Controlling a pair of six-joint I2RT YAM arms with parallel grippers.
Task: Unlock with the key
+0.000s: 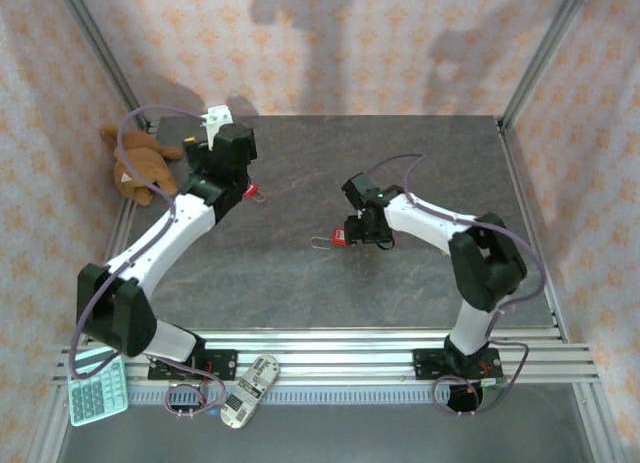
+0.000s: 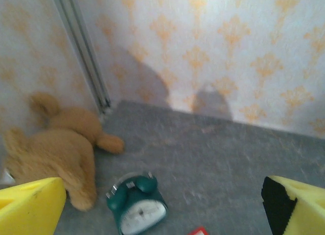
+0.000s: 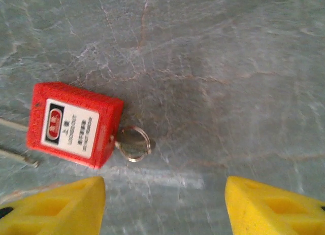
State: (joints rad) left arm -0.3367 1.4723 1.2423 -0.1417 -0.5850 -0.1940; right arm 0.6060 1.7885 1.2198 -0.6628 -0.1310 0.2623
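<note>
Padlock [image 3: 73,124]: small, rigid, probably light, liable to skid. Key [image 3: 121,140] inserted, thin; pinch protruding head, ahead-left of released right pincer [image 3: 162,197].

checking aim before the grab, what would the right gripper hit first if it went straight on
Likely the bare table, just beside the key in the red padlock. The key lies a little off the midline of the right gripper, whose jaws are open. Depth is unclear.

Lab robot cell: aluminium frame [image 1: 340,358], wallpaper-printed panels [image 1: 350,43]
</note>
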